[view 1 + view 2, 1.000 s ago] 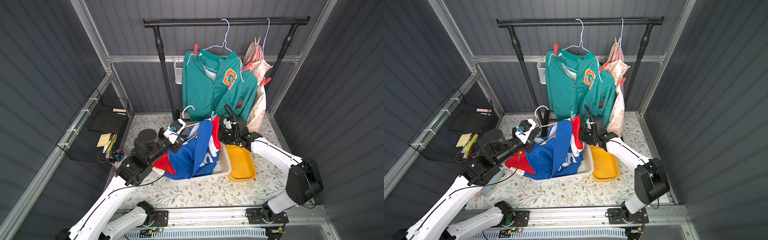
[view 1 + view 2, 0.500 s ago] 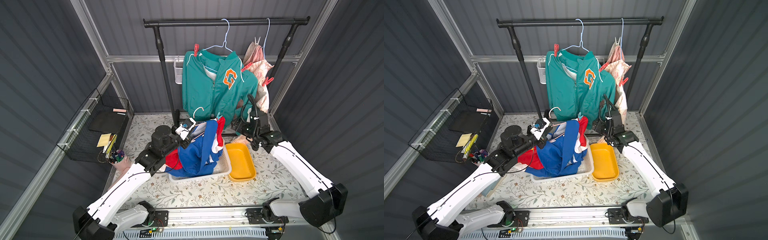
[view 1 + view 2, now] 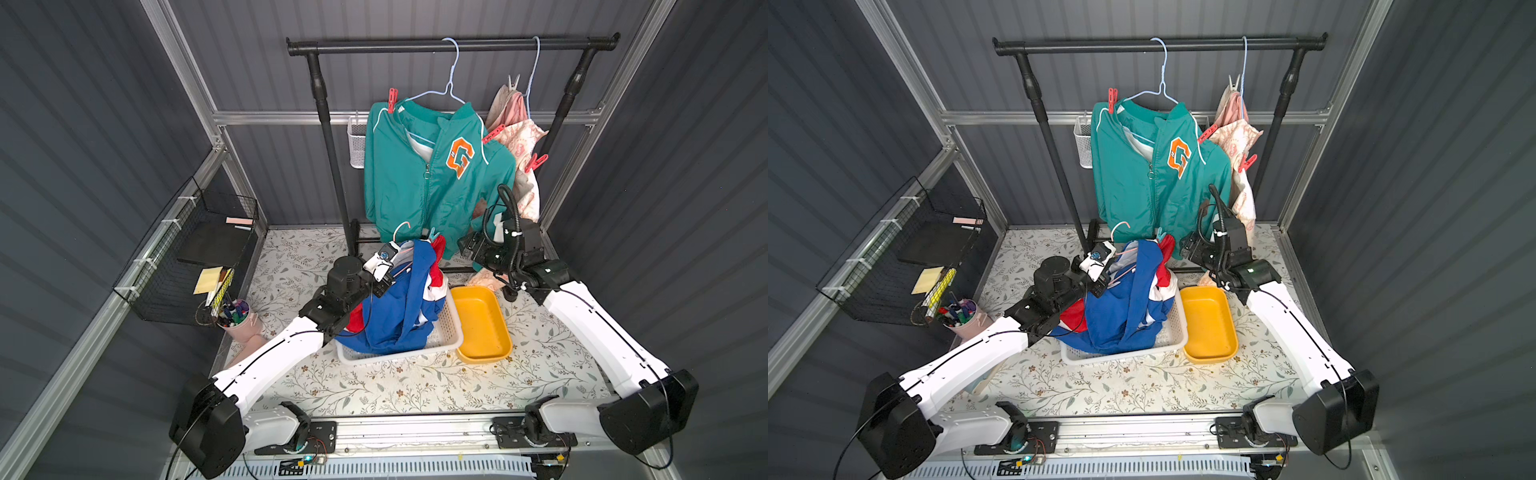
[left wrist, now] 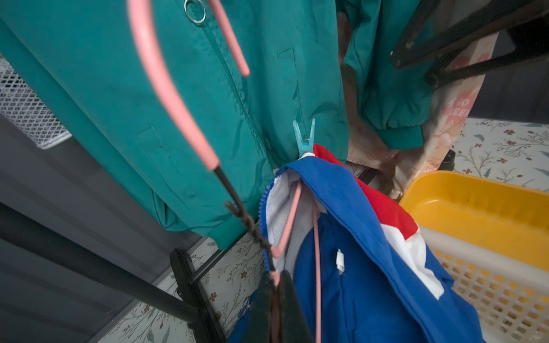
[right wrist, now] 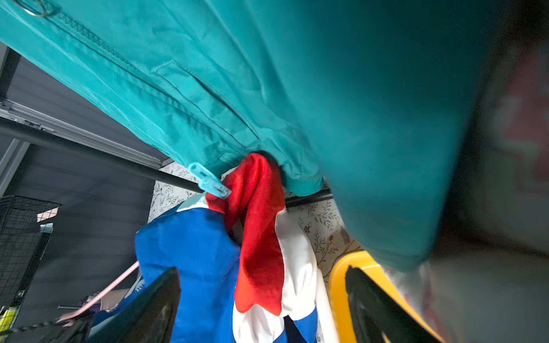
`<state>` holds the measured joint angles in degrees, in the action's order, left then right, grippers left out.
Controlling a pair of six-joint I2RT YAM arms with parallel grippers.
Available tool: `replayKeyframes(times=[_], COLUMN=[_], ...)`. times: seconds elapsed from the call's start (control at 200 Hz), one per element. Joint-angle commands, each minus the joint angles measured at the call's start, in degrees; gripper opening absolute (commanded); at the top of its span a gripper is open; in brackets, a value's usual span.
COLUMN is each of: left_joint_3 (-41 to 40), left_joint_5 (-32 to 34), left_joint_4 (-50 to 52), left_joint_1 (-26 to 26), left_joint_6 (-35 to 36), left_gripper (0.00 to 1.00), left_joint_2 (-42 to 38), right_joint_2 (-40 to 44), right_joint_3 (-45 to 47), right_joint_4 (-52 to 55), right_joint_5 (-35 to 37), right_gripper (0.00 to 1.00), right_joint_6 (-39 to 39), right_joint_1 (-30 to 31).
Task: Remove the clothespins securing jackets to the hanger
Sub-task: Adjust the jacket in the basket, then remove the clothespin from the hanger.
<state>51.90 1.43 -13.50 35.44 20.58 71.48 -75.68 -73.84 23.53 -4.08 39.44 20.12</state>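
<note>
A pink hanger (image 4: 169, 89) carries the blue jacket (image 3: 399, 307) with red and white panels, and my left gripper (image 4: 276, 297) is shut on the hanger's wire. The jacket droops into a white basket (image 3: 451, 332). One teal clothespin (image 4: 304, 138) (image 5: 209, 181) clips its raised shoulder, and shows in both top views (image 3: 432, 235) (image 3: 1160, 235). My right gripper (image 5: 261, 270) stands open to the right of that shoulder, under the teal jacket's (image 3: 415, 178) hem, gripping nothing. The teal and cream jackets (image 3: 519, 137) hang on the rack with red clothespins (image 3: 392, 99) (image 3: 536, 162).
A yellow tray (image 3: 482, 328) lies right of the basket. The black rack's bar (image 3: 449, 43) and left post (image 3: 332, 166) stand at the back, with a white mesh cup (image 3: 356, 141) on the wall rail behind. A wire shelf (image 3: 199, 257) and a pen cup (image 3: 237, 316) sit at the left.
My right gripper's jaws have spread wider and that arm has stretched out. The left arm has carried the hanger and blue jacket to the right, toward the rack.
</note>
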Motion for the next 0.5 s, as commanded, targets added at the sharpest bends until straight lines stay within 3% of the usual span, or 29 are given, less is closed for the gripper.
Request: replayKeyframes(times=[0.0,0.495], left_joint_3=[-1.5,-5.0], left_joint_5=[4.8,16.1], left_joint_4=[-3.1,-7.3], left_joint_1=[2.6,15.1], left_joint_6=[1.1,4.4], left_gripper=[0.00,0.00], left_joint_2=[-1.9,-3.5], right_joint_2=[-0.5,-6.3], right_joint_3=[-1.7,-4.8], right_joint_4=[-1.3,-2.2], right_joint_5=[-3.3,-9.3], right_gripper=[0.89,0.82], right_joint_6=[1.7,5.8], right_joint_1=[-0.3,-1.7])
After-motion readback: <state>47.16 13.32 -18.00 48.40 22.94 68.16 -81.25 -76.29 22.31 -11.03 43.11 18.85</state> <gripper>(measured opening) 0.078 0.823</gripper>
